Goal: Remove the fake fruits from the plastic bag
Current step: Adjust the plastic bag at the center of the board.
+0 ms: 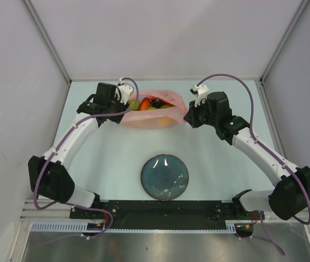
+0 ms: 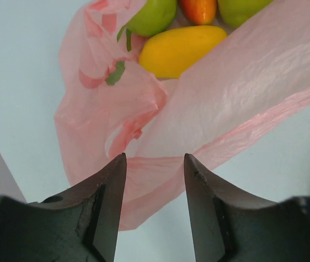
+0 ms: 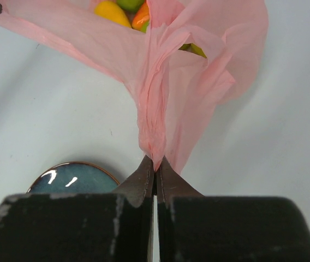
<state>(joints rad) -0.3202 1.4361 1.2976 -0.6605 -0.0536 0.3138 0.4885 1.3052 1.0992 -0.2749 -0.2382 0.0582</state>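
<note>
The pink plastic bag (image 1: 149, 117) lies at the back of the table with its mouth open. Fake fruits (image 1: 153, 103) show inside it. In the left wrist view these are a yellow mango (image 2: 179, 50), a green fruit (image 2: 152, 16), an orange-red fruit (image 2: 200, 10) and another green one (image 2: 239, 8). My left gripper (image 2: 155, 158) is open at the bag's left end (image 2: 144, 180), its fingers straddling the plastic edge without pinching it. My right gripper (image 3: 156, 161) is shut on a bunched fold of the bag (image 3: 163, 82) at its right end, pulling it taut.
A round dark blue-grey plate (image 1: 165, 177) sits on the table in front of the bag, between the two arms; its rim (image 3: 73, 166) shows in the right wrist view. White walls close in the table on three sides.
</note>
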